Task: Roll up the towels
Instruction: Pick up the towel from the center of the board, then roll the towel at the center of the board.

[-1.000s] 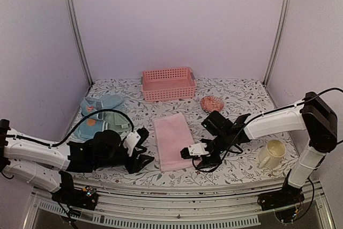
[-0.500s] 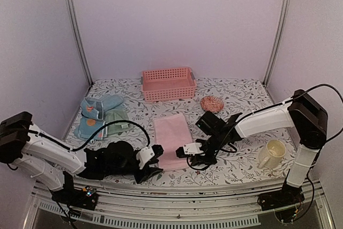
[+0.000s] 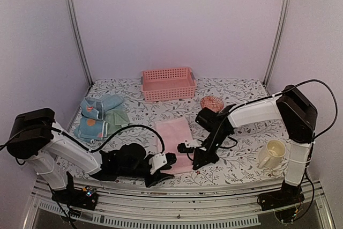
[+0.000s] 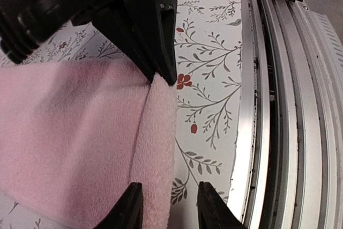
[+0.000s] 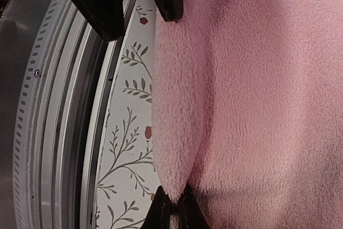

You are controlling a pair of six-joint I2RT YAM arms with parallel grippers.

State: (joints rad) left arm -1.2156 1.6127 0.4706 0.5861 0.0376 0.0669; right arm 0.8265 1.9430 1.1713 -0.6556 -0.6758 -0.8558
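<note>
4 towels: pink towel [image 3: 172,132], spotted blue towel [image 3: 90,128], light blue towel [image 3: 111,101], sage green towel [image 3: 117,117]. 1 pink basket [image 3: 169,84], 1 cream mug [image 3: 272,153], 1 small reddish bowl [image 3: 213,102].

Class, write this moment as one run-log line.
pink towel: unrolled | right fingers: shut on near edge | left fingers: open astride same edge

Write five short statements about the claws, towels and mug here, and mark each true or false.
1. The right claw pinches the pink towel at its near edge. True.
2. The left claw is shut tight on that towel. False: it is open, astride the towel's edge.
3. The pink towel is fully rolled. False: it lies mostly flat.
4. The other towels lie piled at the left. True.
5. The mug lies on its side. False: it stands upright.
</note>
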